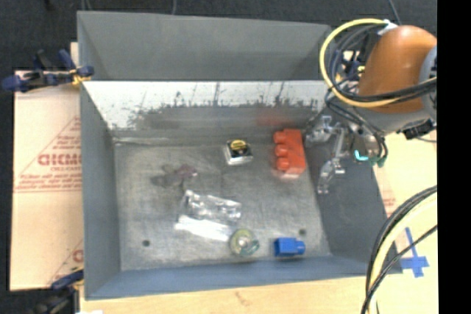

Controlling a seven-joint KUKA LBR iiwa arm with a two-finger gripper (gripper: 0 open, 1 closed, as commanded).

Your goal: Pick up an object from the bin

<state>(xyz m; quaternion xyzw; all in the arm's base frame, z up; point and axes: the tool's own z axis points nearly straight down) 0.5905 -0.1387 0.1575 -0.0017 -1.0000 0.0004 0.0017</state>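
Two metal fingers (328, 174) of the gripper (324, 152) stand apart with nothing between them, hanging above the sloped right-hand wall of the grey bin (221, 55), below the arm's orange wrist cover (394, 62) and its looped cables. Just to their left, near the back of the floor, lies a red studded block (289, 152), the closest object to the tool and not touching it. It is judged the likeliest candidate for a pick, since the spread fingers would fit either side of its chunky body. Left of it, set apart, sits a small yellow-and-black item (238, 151) on a pale base. Nearer the front of the floor lies a crumpled piece of clear plastic wrapping (210, 213), and against the front wall are a round, glassy-looking thing (243, 243) and a small blue block (289, 247), side by side and near each other. The objects lie scattered singly, not heaped, which should leave room to close on any of them. Nothing has been lifted, so the task appears to be at its start. One risk in view is the side wall so close to the block, which leaves little space on that side.
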